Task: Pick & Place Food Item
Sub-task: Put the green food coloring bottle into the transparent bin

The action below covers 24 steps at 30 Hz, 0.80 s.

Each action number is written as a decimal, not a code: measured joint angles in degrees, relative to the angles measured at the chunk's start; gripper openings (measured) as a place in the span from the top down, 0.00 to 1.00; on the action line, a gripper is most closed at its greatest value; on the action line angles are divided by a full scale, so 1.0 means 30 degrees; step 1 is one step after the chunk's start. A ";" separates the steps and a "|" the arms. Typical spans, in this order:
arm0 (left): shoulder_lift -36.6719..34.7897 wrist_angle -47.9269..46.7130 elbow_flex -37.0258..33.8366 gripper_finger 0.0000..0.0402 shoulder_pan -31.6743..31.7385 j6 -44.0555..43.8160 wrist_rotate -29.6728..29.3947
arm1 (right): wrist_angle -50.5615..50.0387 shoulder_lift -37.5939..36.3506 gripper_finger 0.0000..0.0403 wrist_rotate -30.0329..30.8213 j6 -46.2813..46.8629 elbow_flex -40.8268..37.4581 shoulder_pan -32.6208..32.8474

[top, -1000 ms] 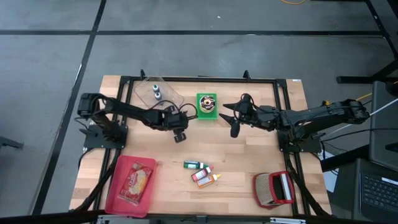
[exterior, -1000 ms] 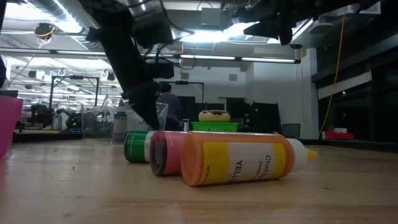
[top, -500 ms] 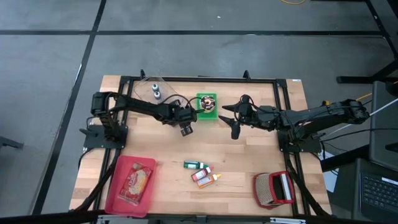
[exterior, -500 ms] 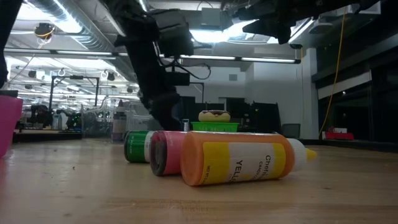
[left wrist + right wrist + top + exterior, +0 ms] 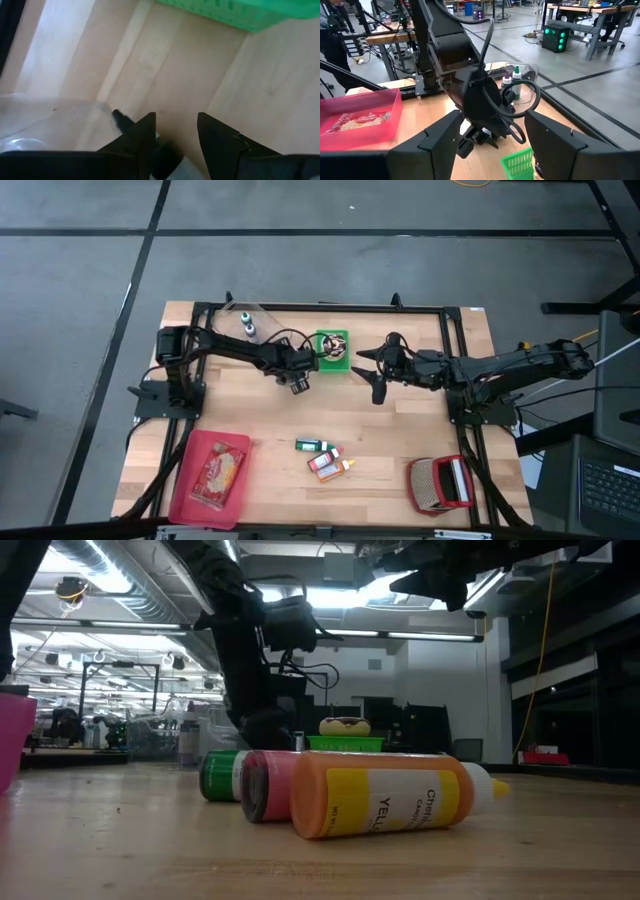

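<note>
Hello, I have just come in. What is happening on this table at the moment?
The left gripper holds a dark-capped bottle beside the green basket, which holds a doughnut. The right gripper waits open on the basket's other side. Three bottles lie near the table's front, a pink tray with a food packet is at the front left, and a red basket at the front right.

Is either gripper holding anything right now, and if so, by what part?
A dark-capped bottle is held. The left gripper hovers with the bottle between its jaws beside the green plastic basket; the right gripper waits open and empty on the basket's other side.
</note>
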 joint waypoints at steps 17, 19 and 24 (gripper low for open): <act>0.0063 -0.1183 0.1864 0.65 -0.2588 -0.1224 0.0689 | -0.0009 0.0000 0.44 -0.0082 0.0058 -0.0002 0.0007; 0.0128 -0.1797 0.2344 0.65 -0.2760 -0.0778 0.0510 | -0.0002 0.0000 0.44 -0.0202 0.0051 0.0000 0.0007; 0.0067 -0.2118 0.3284 0.65 -0.2790 -0.0301 0.0174 | -0.0003 0.0000 0.44 -0.0389 0.0074 -0.0002 0.0014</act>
